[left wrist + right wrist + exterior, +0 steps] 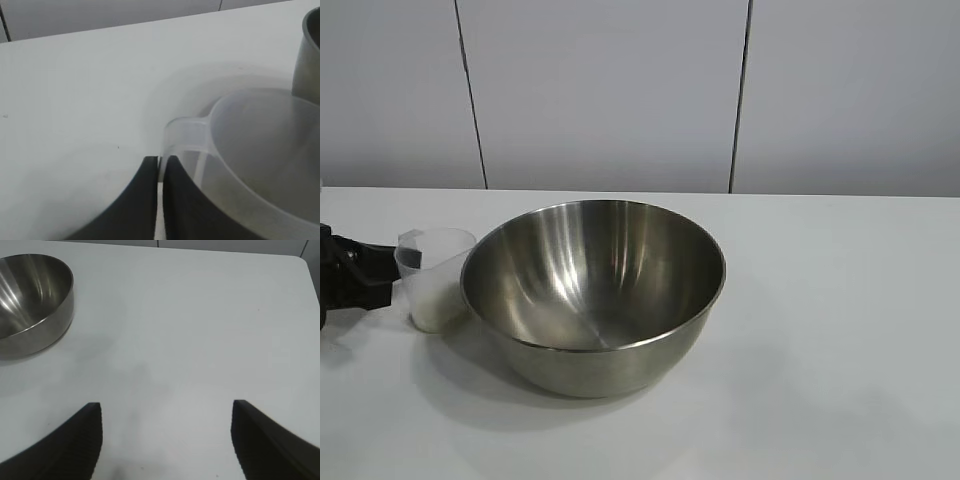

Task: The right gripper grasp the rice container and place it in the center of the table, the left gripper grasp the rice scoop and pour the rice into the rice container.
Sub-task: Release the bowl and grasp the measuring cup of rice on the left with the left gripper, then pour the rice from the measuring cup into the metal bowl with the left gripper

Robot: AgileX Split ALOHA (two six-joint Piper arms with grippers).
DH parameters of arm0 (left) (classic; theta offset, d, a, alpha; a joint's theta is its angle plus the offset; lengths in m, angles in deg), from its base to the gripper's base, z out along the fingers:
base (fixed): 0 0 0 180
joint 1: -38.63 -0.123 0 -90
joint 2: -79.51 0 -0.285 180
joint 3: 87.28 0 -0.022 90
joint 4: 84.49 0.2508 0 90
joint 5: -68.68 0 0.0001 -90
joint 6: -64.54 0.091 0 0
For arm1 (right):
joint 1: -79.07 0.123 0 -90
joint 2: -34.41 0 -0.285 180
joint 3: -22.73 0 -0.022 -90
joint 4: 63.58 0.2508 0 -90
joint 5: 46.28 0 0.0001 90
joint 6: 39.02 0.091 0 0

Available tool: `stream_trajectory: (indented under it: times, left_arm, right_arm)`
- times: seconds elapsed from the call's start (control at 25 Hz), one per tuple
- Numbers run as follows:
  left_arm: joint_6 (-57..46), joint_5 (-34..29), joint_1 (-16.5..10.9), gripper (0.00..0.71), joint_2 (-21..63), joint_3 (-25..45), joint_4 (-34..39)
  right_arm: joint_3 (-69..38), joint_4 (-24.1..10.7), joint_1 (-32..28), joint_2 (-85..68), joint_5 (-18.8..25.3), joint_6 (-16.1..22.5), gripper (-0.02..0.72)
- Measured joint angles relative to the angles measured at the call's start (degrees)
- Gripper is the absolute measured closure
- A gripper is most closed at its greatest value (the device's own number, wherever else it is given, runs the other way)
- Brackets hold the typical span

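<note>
The rice container (pixel 595 290), a shiny steel bowl, stands empty near the middle of the white table (pixel 840 350). Right beside it, on its left, stands the rice scoop (pixel 435 280), a clear plastic cup whose lower part looks pale white. My left gripper (pixel 390 272) reaches in from the left edge. In the left wrist view the left gripper (pixel 160 162) is shut on the thin handle tab of the rice scoop (pixel 260 145), with the rice container's wall (pixel 307 60) just behind. The right gripper (pixel 165 412) hangs open over bare table, far from the rice container (pixel 30 300).
A pale panelled wall (pixel 610 90) runs behind the table's far edge. Bare tabletop stretches to the right of the bowl and in front of it. The table's rounded corner (pixel 300 260) shows in the right wrist view.
</note>
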Motion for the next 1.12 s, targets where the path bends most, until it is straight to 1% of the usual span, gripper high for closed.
stream_trajectory:
  times: [0.28,0.44,0.48,0.56,0.64,0.72,0.8,0.92,0.96,1.04,1.12]
  left_arm:
    - [-0.5,-0.1,0.0,0.701,4.6,0.0,0.2]
    - [-1.7,-0.5,0.3,0.701,11.2,0.0,0.5]
    - [-1.8,-1.6,0.9,0.701,13.7,0.0,0.5]
    - [-1.8,-6.3,3.2,0.701,18.7,0.0,0.5]
    - [-0.7,-11.4,7.5,0.701,23.7,0.0,0.5]
    - [2.1,-16.4,12.5,0.701,28.3,0.1,-0.1]
    - [6.5,-20.9,18.6,0.701,31.5,0.1,-1.8]
    - [15.8,-28.3,26.5,0.701,34.1,0.1,-6.6]
    - [20.4,-30.9,29.0,0.701,34.4,0.2,-9.3]
    - [30.8,-36.1,33.1,0.701,34.5,0.3,-16.2]
    - [45.4,-39.9,37.1,0.701,34.5,0.4,-26.4]
  right_arm:
    - [0.0,0.0,0.0,0.0,0.0,0.0,0.209]
    - [0.0,0.0,0.0,0.0,0.0,0.0,0.209]
    - [0.0,0.0,0.0,0.0,0.0,0.0,0.209]
    - [0.0,0.0,0.0,0.0,0.0,0.0,0.209]
    - [0.0,0.0,0.0,0.0,0.0,0.0,0.209]
    - [0.0,0.0,0.0,0.0,0.0,0.0,0.209]
    - [0.0,0.0,0.0,0.0,0.0,0.0,0.209]
    - [0.0,0.0,0.0,0.0,0.0,0.0,0.209]
    - [0.0,0.0,0.0,0.0,0.0,0.0,0.209]
    - [0.0,0.0,0.0,0.0,0.0,0.0,0.209]
    - [0.0,0.0,0.0,0.0,0.0,0.0,0.209]
